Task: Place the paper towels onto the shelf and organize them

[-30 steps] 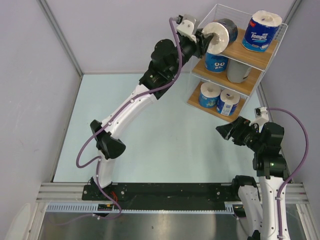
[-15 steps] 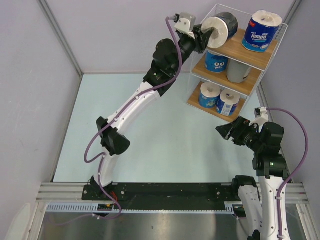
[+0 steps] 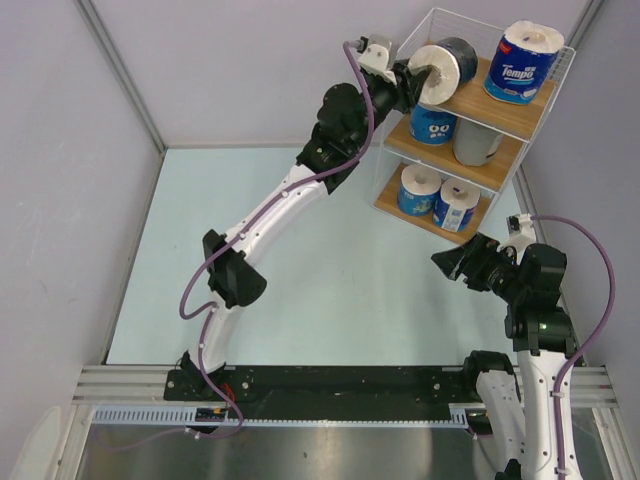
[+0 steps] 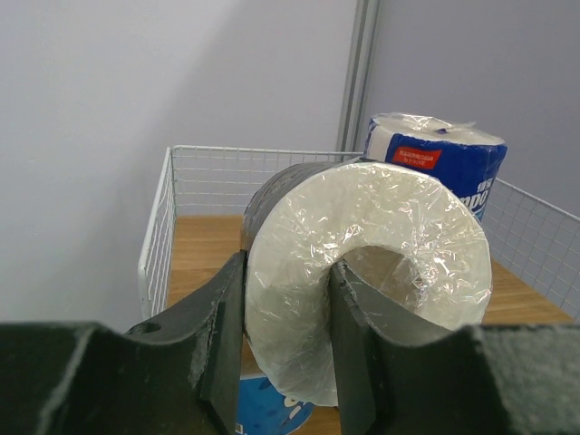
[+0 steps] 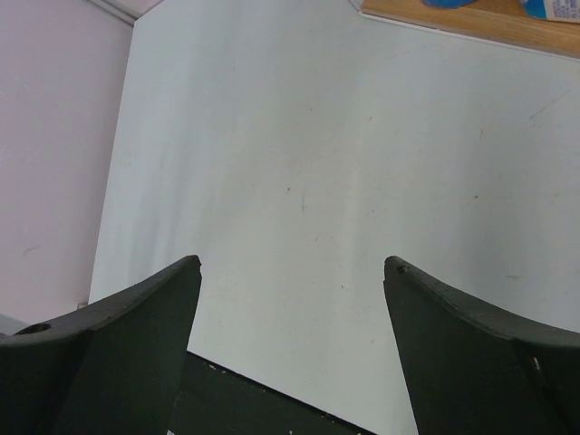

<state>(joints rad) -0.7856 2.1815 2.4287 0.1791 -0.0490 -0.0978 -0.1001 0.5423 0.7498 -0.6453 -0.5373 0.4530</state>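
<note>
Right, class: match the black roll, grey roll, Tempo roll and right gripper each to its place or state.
Column one
1. black roll
2. grey roll
3. Tempo roll
4. right gripper

Column two
A. open, over the table
B. standing upright on the top board
C. held by the left gripper
D. on the middle board

Pairs: 1-C, 2-D, 3-B, 4-A

The shelf (image 3: 482, 78) stands at the worktop's (image 3: 300, 260) far right, with bottom rolls (image 3: 418, 190) lowest, middle rolls (image 3: 432, 125) above, and top roll (image 3: 522, 62) right of the held roll (image 3: 440, 68) in the left end effector (image 4: 287, 272).
</note>
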